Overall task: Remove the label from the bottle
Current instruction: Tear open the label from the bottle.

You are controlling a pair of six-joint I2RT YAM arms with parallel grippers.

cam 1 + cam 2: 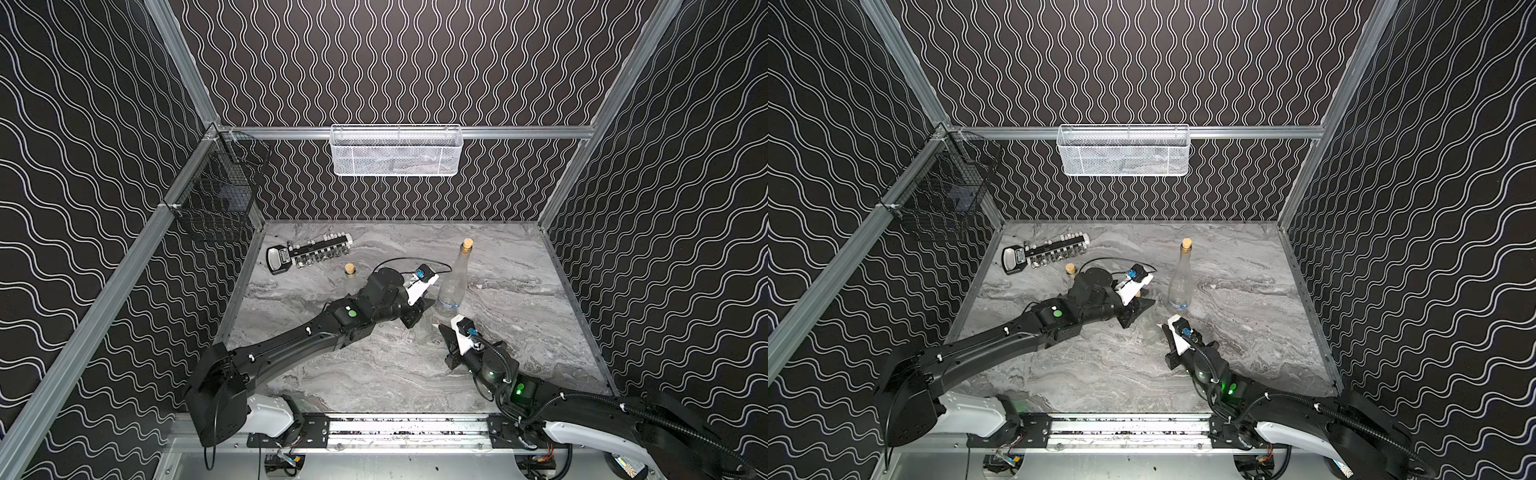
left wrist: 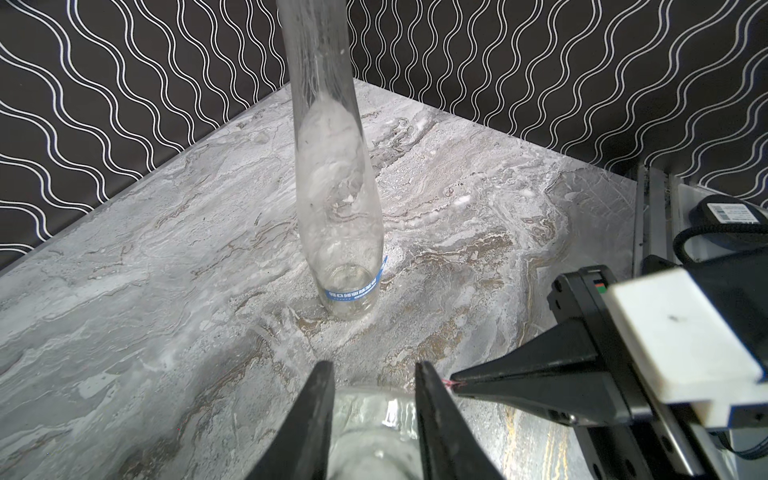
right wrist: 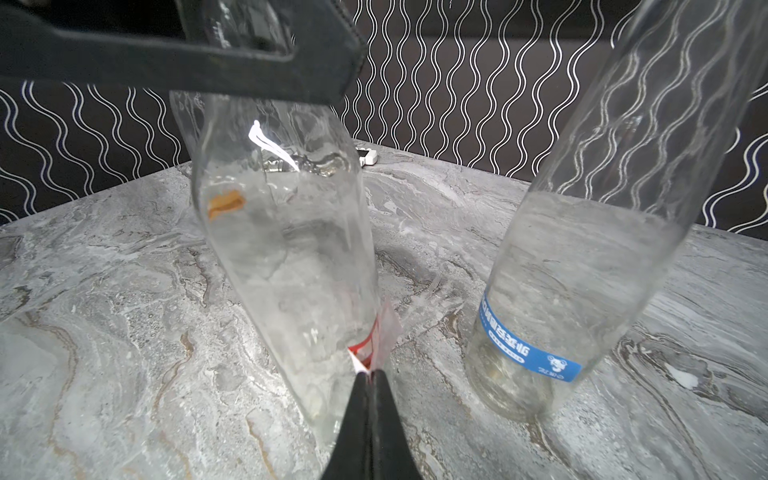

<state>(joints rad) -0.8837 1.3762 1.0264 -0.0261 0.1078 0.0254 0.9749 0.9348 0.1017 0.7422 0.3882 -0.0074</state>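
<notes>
left gripper [image 2: 373, 366] clamps a tilted clear bottle [image 3: 286, 249] while the right gripper [image 3: 370, 374] pinches its red label [image 3: 365, 347].
near the middle of the marble table [image 1: 519, 291], the left jaws close on either side of the bottle's body, which leans with its cork [image 1: 350, 269] toward the far left and its base toward the near right; whether the base touches the table cannot be told. the right jaws are pressed together on the label's loose end, low on the glass, where the strip is partly lifted. just right of it a second bottle [image 1: 453, 286] with a blue label [image 3: 528, 353] stands upright, apart from both grippers. a socket rail [image 1: 309, 253] lies at the far left.
</notes>
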